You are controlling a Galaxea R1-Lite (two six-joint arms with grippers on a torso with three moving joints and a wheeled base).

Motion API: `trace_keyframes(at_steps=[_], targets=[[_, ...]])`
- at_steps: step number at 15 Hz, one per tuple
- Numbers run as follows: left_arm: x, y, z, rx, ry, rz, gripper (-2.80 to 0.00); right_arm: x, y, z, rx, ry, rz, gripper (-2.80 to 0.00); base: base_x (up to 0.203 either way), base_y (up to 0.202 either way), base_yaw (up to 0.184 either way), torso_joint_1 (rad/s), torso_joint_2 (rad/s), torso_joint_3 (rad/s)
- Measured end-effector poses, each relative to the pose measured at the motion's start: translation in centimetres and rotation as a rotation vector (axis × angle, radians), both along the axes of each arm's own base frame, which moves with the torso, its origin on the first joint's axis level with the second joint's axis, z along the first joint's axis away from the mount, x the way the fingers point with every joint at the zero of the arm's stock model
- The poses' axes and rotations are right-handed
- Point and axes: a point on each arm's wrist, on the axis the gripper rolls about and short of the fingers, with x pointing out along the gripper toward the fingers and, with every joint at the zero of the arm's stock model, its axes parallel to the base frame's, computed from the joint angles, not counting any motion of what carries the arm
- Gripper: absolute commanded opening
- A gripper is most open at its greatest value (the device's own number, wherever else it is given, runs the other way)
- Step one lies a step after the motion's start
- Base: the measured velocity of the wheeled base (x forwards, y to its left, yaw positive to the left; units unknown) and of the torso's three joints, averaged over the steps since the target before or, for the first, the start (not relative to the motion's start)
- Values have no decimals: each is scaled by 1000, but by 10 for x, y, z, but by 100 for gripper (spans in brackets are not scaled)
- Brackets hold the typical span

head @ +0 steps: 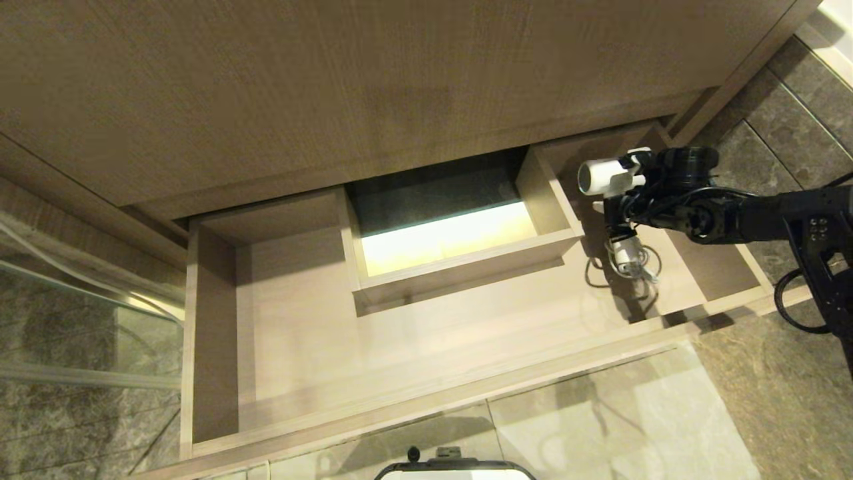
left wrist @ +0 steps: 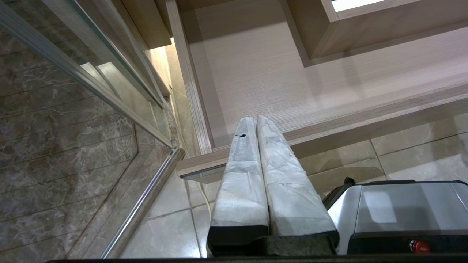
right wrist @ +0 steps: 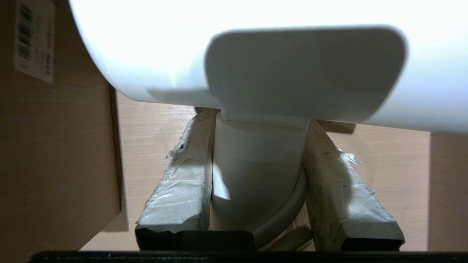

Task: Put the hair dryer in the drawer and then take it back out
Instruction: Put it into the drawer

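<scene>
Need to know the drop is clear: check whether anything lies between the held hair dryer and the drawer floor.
Nothing visible blocks it. The right hand grips the hair dryer by its handle over the drawer's right arm, with only its own cord hanging onto the floor below.

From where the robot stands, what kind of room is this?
Probably a bathroom. A wide light wood-grain drawer has a U-shaped interior, as under a basin; a glass panel in a metal frame stands beside it on grey marble tiles; the right gripper grips a small white hair dryer.
</scene>
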Motion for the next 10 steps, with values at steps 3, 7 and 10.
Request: trace_keyframes(at_steps=[3,7,10], targets=[[0,0,0,0,0,0,-280,4,3,-4,-10,-22,18,-280,0,0,0,0,0,0],[0,0,0,0,0,0,-280,7,15,-4,-22,-73,54,-280,0,0,0,0,0,0],[0,0,0,0,0,0,-280,8,15,-5,-55,-75,60,0,0,0,0,0,0,0]])
